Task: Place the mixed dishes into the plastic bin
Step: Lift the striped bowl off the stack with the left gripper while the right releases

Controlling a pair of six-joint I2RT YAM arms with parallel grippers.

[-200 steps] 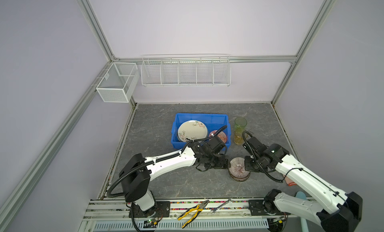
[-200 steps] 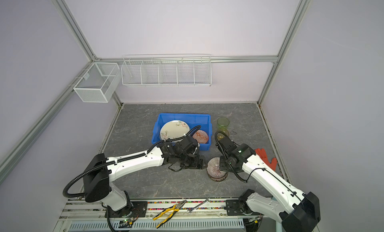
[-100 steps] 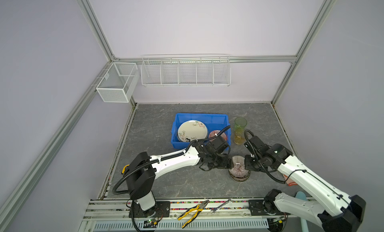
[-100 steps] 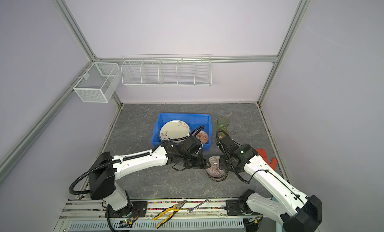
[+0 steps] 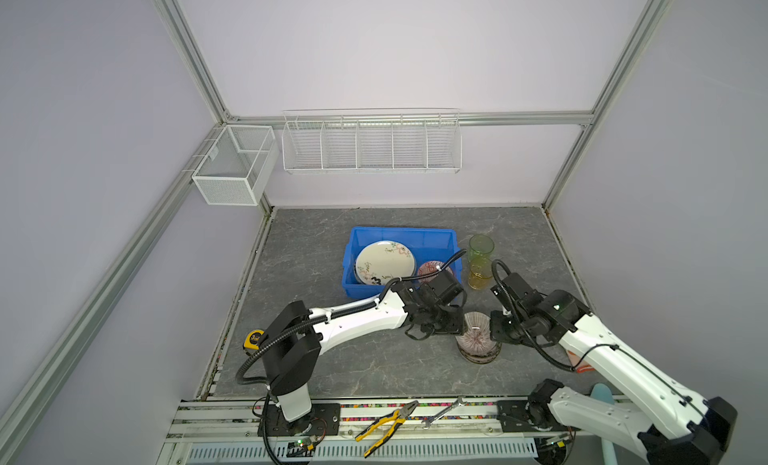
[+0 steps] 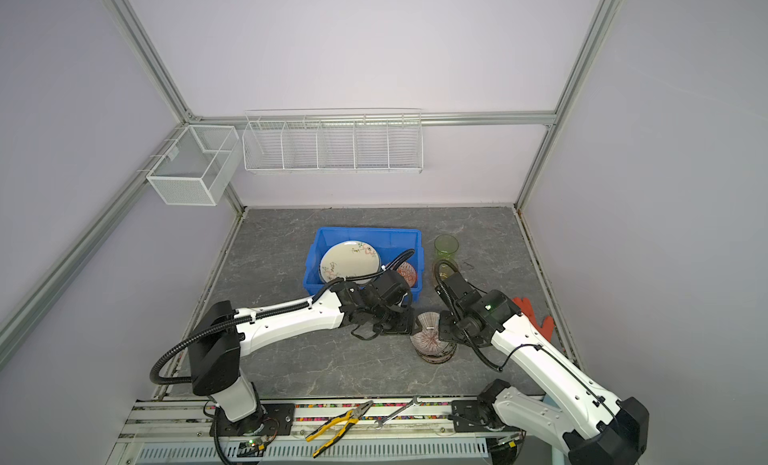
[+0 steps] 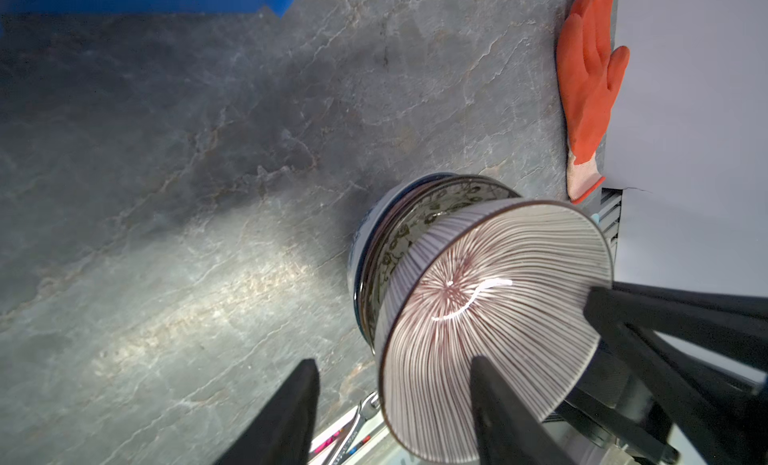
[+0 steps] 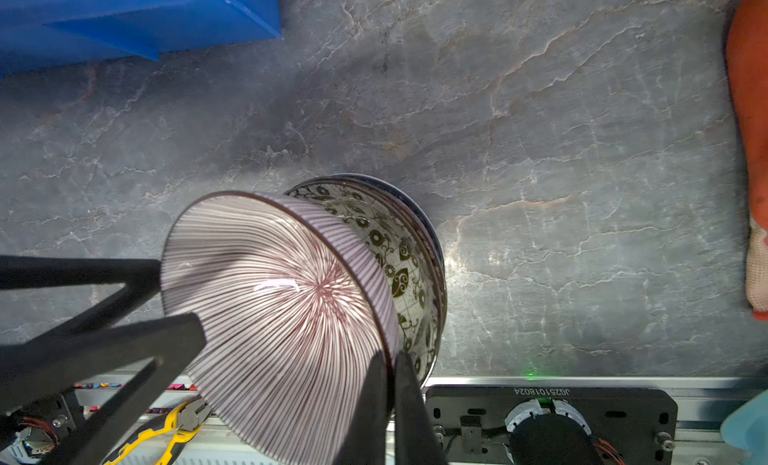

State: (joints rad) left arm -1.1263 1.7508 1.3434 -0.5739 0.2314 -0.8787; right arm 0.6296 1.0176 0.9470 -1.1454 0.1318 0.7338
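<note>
On the table (image 5: 374, 371), in a top view, the striped bowl (image 5: 478, 332) tops a stack (image 5: 478, 356) near the blue bin (image 5: 348, 276). Left wrist: left claw (image 7: 392, 359) apart, straddling its rim. Right wrist: right claw (image 8: 388, 355) pinches that rim; brittle, probably slippery.

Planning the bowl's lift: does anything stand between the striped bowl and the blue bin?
Yes. In both top views the left gripper and its wrist lie between the striped bowl and the near right corner of the plastic bin. Nothing else shows there.
</note>
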